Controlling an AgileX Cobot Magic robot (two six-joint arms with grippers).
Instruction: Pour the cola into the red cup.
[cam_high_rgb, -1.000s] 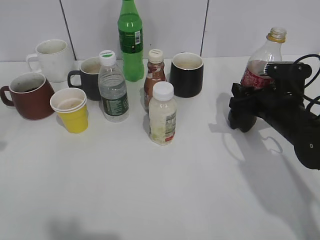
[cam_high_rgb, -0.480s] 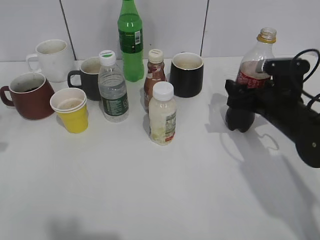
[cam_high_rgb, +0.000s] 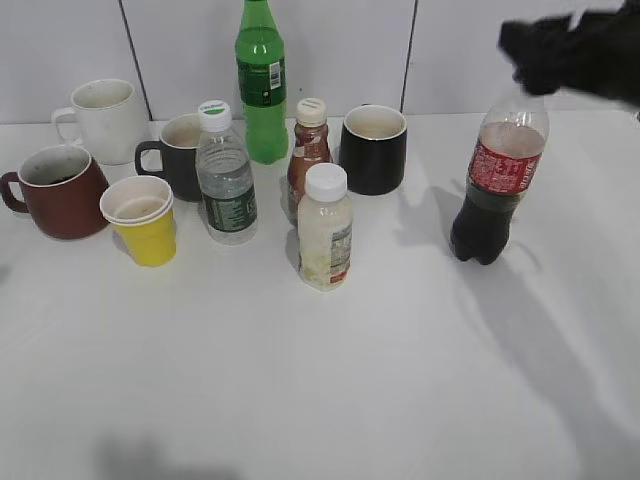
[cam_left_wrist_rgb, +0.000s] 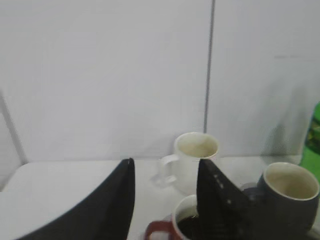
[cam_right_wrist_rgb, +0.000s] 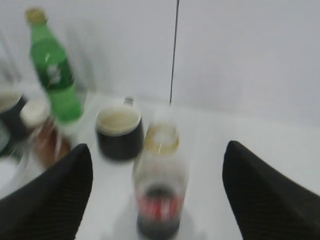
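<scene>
Labels prob. too blurred, no legible txt

A second ago the right gripper (cam_high_rgb: 575, 50) was closed around the tall clear plastic cola bottle with the red label (cam_high_rgb: 496, 180), holding it on the table. Now that bottle stands upright on the white table (cam_high_rgb: 330, 380) at about 3 o'clock, free of the gripper, which has let go and risen to 1 o'clock above the bottle's neck, its jaws spread wide
</scene>
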